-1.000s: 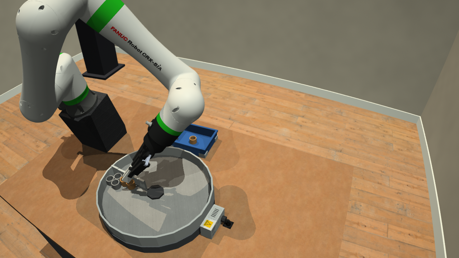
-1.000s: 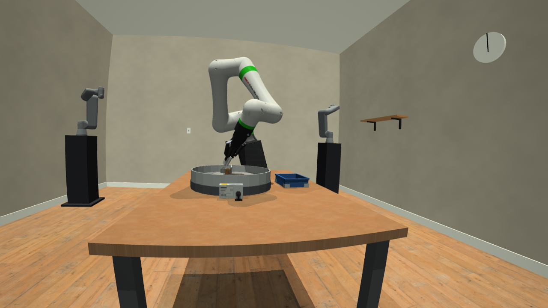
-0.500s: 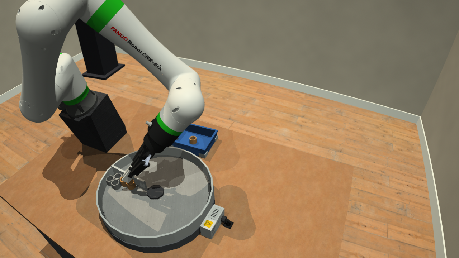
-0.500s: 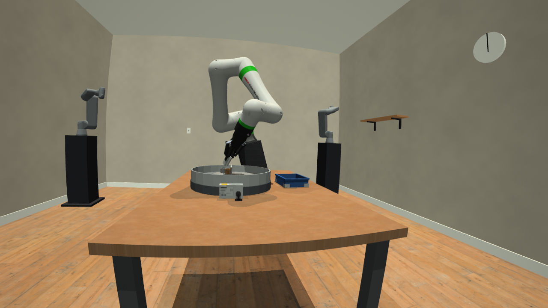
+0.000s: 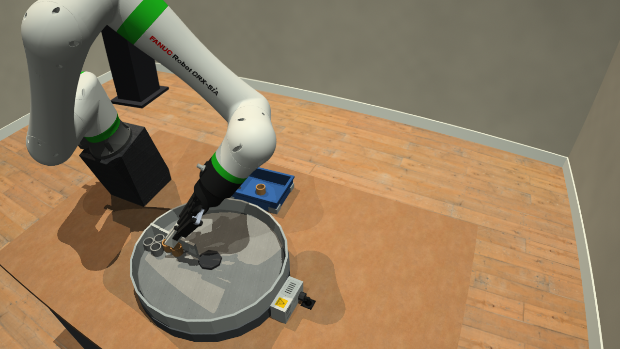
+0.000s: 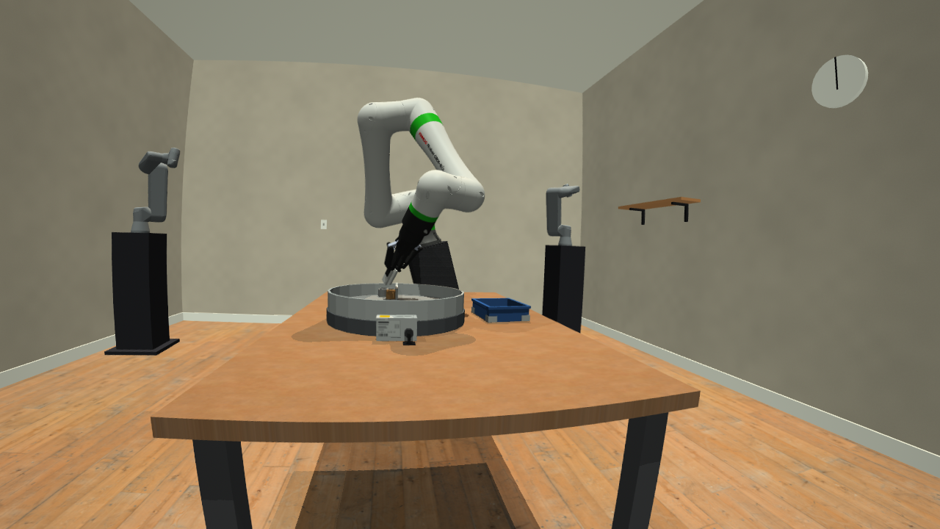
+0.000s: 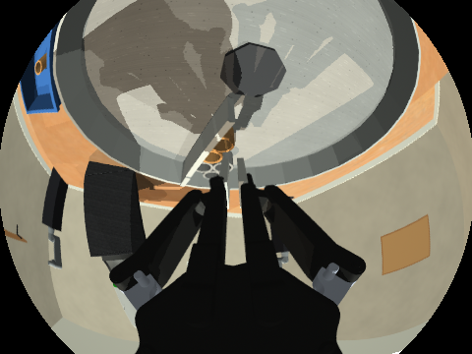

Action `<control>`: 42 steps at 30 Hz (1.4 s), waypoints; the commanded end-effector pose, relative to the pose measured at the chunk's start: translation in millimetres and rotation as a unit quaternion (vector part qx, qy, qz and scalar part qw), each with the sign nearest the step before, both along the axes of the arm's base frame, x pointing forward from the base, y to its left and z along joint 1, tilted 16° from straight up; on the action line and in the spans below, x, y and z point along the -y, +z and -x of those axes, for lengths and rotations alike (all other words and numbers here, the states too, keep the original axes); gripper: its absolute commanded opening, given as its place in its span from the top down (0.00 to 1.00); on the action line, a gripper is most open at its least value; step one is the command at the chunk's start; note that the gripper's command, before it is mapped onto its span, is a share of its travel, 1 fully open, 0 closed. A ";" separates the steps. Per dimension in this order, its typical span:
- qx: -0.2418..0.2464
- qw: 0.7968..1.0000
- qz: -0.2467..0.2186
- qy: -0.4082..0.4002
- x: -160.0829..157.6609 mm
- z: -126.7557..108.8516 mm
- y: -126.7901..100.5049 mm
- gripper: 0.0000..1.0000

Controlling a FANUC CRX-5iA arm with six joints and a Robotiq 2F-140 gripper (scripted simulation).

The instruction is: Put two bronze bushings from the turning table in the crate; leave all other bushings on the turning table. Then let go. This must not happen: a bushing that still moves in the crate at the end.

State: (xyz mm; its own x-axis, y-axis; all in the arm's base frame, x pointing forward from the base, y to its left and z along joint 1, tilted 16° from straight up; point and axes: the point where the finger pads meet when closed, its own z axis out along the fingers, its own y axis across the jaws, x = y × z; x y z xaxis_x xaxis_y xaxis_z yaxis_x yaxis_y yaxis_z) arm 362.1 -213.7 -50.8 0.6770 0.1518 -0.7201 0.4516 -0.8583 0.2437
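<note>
1. Where the arm reaches down into the turning table, two bronze bushings on the table sit right at the fingertips, on the left side of the disc near the rim. Bronze shows on both sides of the fingers, and they partly cover it, but the wrist view shows that it is two pieces.
2. Gripper: jaws pinched almost together, nothing clamped between them. The tips are down at the bronze; contact is hidden.
3. Grey bushings: three, upright, clustered in a triangle just left of the bronze, close to the rim.
4. In the wrist view, two bronze rings show just past the fingertips, with pale grey rings beside them.
5. One grey divider bar runs from the rim toward one black octagonal hub at the disc centre. The bronze lies against the bar's left side.
6. Bronze bushing in the crate: one, upright, alone inside.
7. Blue crate: one, on the table just behind the turning table's rim, partly hidden by the wrist.
8. One grey control box with a yellow warning label is fixed to the turning table's front edge.
9. Everything stands on one wooden table.
10. The arm rises from one black pedestal.
11. Exterior view: two small grey arms on black stands, one left and one right; one wall clock; one wall shelf.
</note>
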 end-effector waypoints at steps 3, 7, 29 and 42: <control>0.000 1.000 0.000 0.000 0.1 -0.1 -0.5 0.94; 0.000 1.000 0.000 0.000 1.4 -0.1 -5.0 0.94; 0.000 1.000 0.000 0.000 4.7 0.1 -16.8 0.94; 0.000 1.000 0.000 0.000 4.7 0.1 -16.8 0.94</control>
State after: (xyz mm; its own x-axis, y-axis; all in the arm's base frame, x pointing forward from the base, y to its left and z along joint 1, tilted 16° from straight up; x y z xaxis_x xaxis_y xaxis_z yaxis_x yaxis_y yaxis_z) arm 361.8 -218.5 -67.7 0.6770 0.1518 -0.7201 0.4516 -0.8583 0.2437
